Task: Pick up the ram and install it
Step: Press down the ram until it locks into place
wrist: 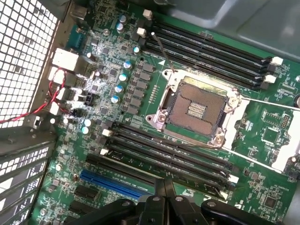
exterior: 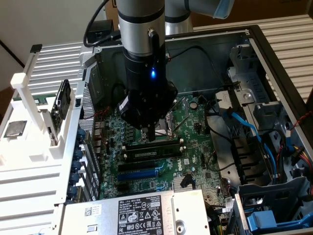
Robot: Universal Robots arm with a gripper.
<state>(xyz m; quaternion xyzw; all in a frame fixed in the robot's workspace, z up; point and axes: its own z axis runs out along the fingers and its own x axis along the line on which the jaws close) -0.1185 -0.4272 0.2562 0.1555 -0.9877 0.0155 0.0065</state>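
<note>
Looks like a PC repair/assembly bench: I'm over an open case [exterior: 274,63], bare motherboard [wrist: 140,93], white parts rack [exterior: 34,107] at exterior view's left.

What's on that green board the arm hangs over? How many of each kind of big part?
Ram stick: 1
Blue expansion slot: 1
Processor socket: 1
Banks of black memory slots: 2, one on each side of the socket
Total: 5
</note>
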